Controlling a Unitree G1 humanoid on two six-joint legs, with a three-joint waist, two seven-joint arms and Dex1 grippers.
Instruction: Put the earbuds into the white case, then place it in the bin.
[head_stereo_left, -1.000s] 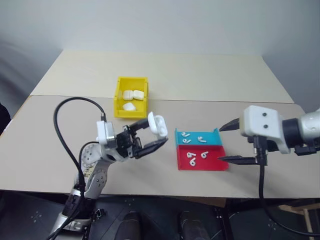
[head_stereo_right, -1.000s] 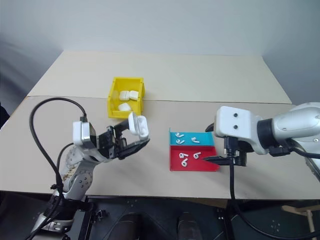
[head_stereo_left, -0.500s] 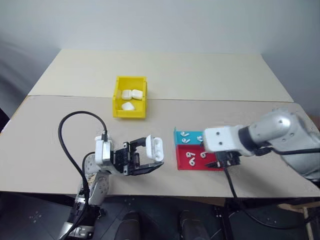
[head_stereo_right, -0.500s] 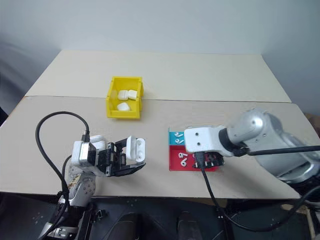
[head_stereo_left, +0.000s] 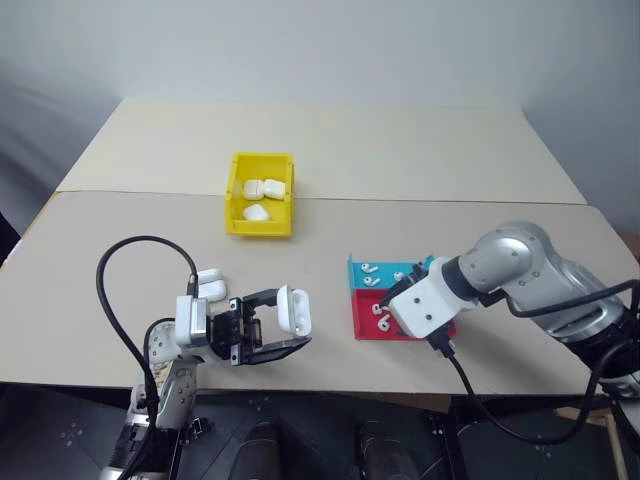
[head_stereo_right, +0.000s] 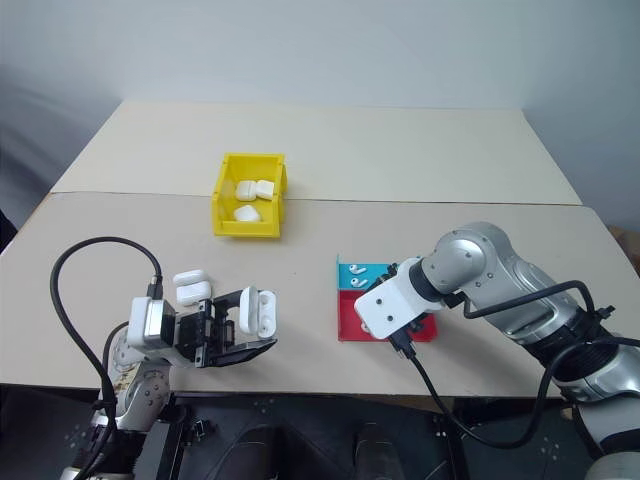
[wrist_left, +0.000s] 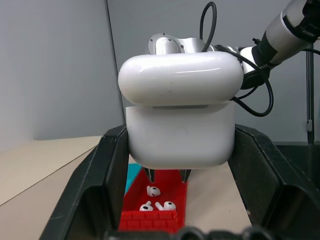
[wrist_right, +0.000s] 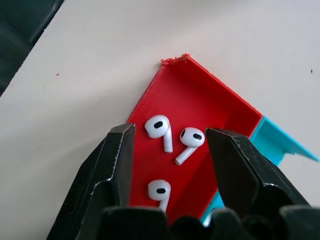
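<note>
Right claw (wrist_right: 170, 145) parted over red tray (wrist_right: 200, 95) | beige table (head_stereo_left: 400, 150) | grey wall (head_stereo_left: 320, 50)

bin (head_stereo_left: 262, 192) behind trays (head_stereo_left: 362, 318), cases (head_stereo_left: 209, 284) left

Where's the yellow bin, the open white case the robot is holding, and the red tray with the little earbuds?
the bin (head_stereo_left: 237, 214), left eye view, on its left wall.
the white case (wrist_left: 180, 135), left wrist view, on its body below the lid.
red tray (wrist_right: 192, 97), right wrist view, on its bare floor.
</note>
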